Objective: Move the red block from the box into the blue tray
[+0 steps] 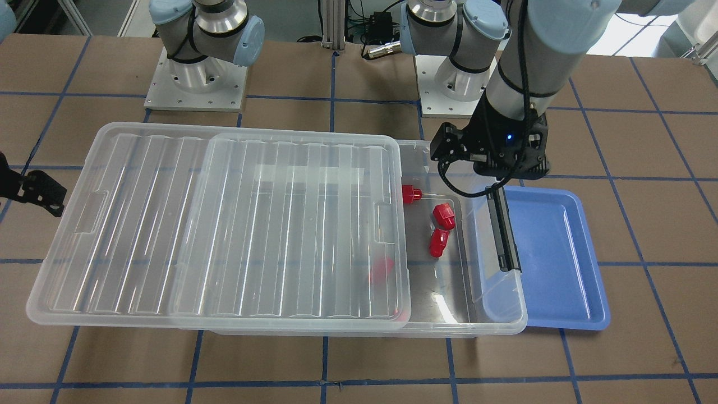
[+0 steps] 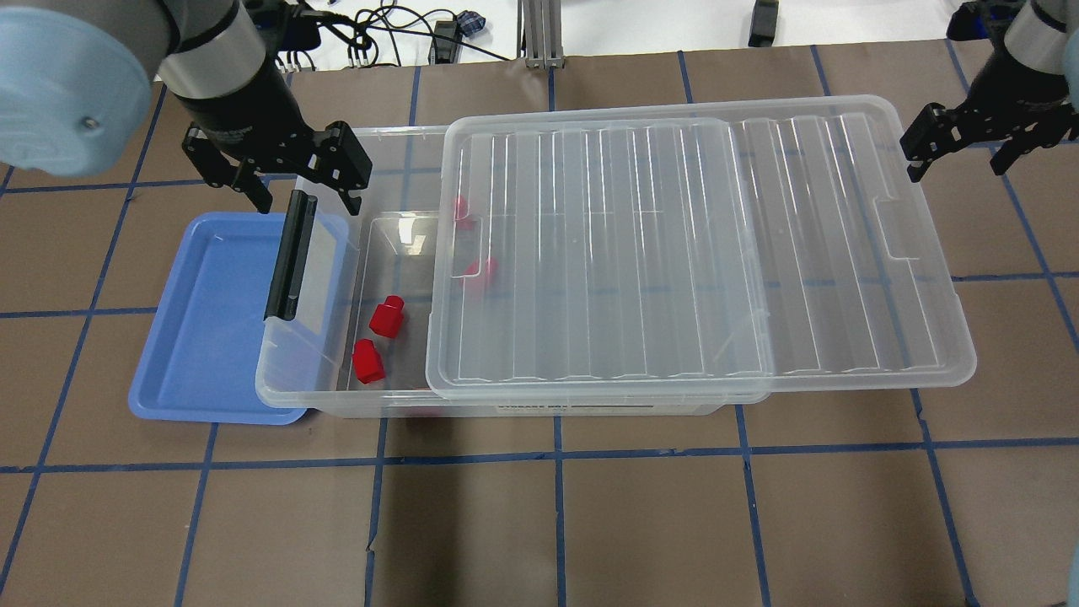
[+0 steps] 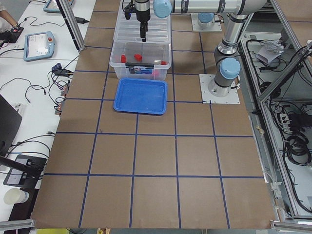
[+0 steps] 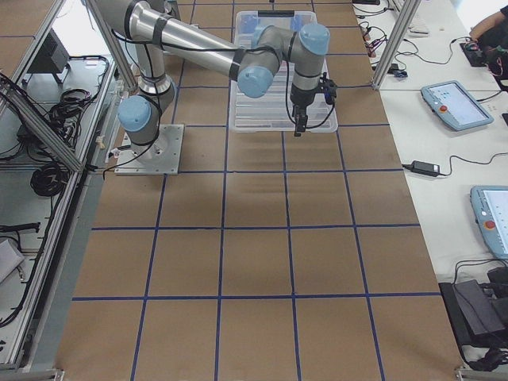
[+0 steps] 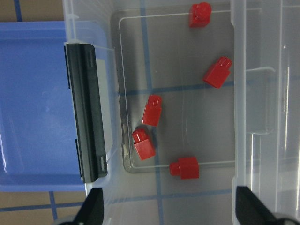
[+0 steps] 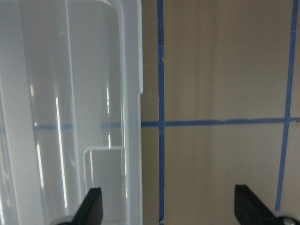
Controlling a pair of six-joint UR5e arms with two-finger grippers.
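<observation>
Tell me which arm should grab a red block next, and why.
Left, I'd say. The left gripper hovers open over the uncovered end of the box, where red blocks lie exposed, beside the blue tray. The right gripper is open at the far end of the lid, away from them.

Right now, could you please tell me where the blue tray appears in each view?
Front-facing: blue tray, right of middle.
Overhead: left, below middle.
Exterior left: upper half, left of centre.
Exterior right: partly visible at the top edge.
Left wrist: left side.
Right wrist: not in it.
Shared landmark: the black latch bar bordering it.
</observation>
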